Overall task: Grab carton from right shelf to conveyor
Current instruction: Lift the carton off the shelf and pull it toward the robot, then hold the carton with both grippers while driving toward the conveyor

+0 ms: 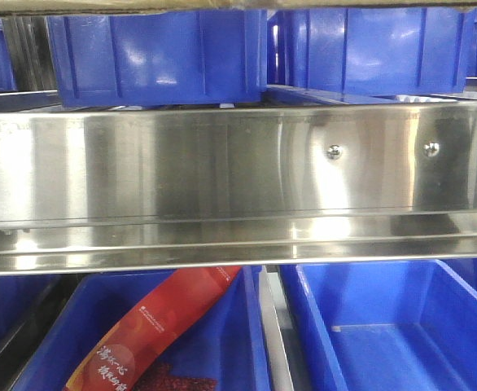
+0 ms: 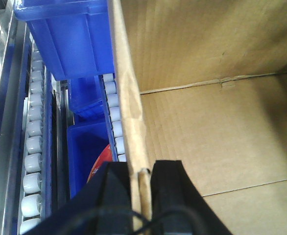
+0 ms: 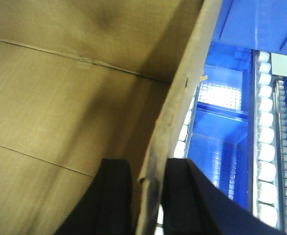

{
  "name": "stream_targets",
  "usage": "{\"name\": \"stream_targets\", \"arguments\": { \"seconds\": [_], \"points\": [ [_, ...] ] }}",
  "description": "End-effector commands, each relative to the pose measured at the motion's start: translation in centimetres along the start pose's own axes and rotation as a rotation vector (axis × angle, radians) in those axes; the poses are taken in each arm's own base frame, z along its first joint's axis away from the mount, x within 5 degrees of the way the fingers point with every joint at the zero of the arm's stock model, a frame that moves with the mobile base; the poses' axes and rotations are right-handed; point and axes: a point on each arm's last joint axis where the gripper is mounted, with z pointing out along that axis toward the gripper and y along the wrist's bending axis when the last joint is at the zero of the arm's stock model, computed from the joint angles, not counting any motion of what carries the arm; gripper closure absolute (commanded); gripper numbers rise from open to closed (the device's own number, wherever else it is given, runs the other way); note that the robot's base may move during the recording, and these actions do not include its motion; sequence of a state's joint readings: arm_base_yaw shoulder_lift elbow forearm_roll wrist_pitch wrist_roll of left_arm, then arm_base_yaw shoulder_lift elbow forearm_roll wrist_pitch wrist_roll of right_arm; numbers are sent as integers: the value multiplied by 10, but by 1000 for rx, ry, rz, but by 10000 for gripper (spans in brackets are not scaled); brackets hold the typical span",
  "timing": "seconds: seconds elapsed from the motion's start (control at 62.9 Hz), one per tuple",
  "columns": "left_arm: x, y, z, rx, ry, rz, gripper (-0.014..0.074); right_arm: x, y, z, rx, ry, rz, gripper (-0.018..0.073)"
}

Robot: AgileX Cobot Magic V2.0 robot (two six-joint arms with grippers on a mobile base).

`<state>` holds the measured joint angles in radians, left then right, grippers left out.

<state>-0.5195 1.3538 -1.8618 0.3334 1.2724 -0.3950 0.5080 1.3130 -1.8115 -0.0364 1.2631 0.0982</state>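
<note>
The carton is an open brown cardboard box. The left wrist view looks down into it [image 2: 217, 127], and so does the right wrist view [image 3: 60, 107]. My left gripper [image 2: 142, 193] is shut on the carton's left wall, with one black finger [image 2: 115, 200] outside and one inside. My right gripper [image 3: 151, 196] is shut on the carton's right wall in the same way, with one finger [image 3: 115, 200] inside. The right shelf's shiny steel rail [image 1: 181, 171] with two screw heads fills the front view. The conveyor is out of view.
Blue plastic bins stand above the rail [image 1: 157, 53] and below it [image 1: 393, 326]. One lower bin holds a red packet [image 1: 157, 326]. White roller tracks run beside the carton on the left [image 2: 33, 147] and on the right [image 3: 266, 147]. More blue bins lie under both sides.
</note>
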Motion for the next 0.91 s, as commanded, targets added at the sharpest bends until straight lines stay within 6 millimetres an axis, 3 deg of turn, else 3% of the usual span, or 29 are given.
{"name": "stream_targets", "arguments": {
  "seconds": [0.0, 0.89],
  "points": [
    [-3, -5, -4, 48, -47, -1, 613, -3, 2, -3, -23, -47, -15, 627],
    [-3, -5, -4, 48, -47, -1, 613, -3, 2, -3, -23, -48, -15, 627]
  ]
}}
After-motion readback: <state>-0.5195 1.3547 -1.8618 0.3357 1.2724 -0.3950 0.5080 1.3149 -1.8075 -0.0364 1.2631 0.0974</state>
